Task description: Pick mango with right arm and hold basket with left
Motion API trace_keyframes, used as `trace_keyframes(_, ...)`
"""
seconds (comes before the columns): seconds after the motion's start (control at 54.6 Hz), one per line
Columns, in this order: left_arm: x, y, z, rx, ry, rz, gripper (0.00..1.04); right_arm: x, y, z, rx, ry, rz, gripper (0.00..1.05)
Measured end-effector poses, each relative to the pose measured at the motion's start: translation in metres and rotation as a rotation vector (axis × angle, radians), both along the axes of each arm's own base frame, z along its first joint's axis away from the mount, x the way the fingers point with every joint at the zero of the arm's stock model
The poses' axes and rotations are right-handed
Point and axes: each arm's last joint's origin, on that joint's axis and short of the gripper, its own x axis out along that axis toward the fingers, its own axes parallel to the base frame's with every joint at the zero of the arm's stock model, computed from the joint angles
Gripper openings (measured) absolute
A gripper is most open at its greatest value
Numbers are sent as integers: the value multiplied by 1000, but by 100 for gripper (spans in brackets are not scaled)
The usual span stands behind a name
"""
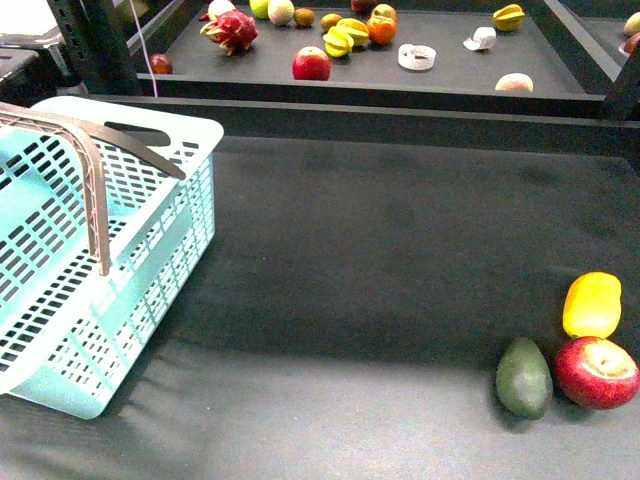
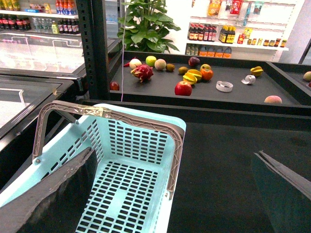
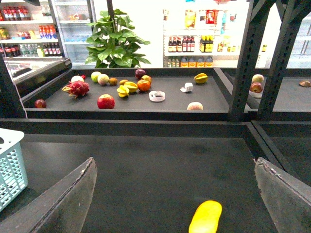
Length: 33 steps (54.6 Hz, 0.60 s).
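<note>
The yellow mango point(image 1: 592, 304) lies at the right edge of the dark table, beside a red apple point(image 1: 597, 372) and a dark green avocado point(image 1: 524, 377). It also shows in the right wrist view point(image 3: 205, 217), between the open jaws of my right gripper point(image 3: 177, 204) and a little ahead of them. The turquoise basket point(image 1: 150, 270) stands at the left with its grey-brown handles up. In the left wrist view my left gripper point(image 2: 177, 194) is open above the basket's near right rim point(image 2: 172, 204); one finger point(image 2: 53, 199) hangs over the basket's inside. Neither arm shows in the front view.
Behind the table a raised black shelf point(image 1: 440, 85) carries a dragon fruit point(image 1: 233, 30), a red apple point(image 1: 311, 64), starfruits point(image 1: 343, 38), an orange and other fruit. Black rack posts point(image 3: 245, 58) stand at the back right. A glass freezer point(image 2: 39, 53) is left of the basket.
</note>
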Motion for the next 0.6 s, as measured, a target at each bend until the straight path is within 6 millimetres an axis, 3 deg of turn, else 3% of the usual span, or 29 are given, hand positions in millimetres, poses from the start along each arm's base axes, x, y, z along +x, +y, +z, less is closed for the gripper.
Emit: trace_keyframes(0.604, 0, 0, 0, 0, 0, 0, 99, 0, 0, 0, 0, 0, 0, 97)
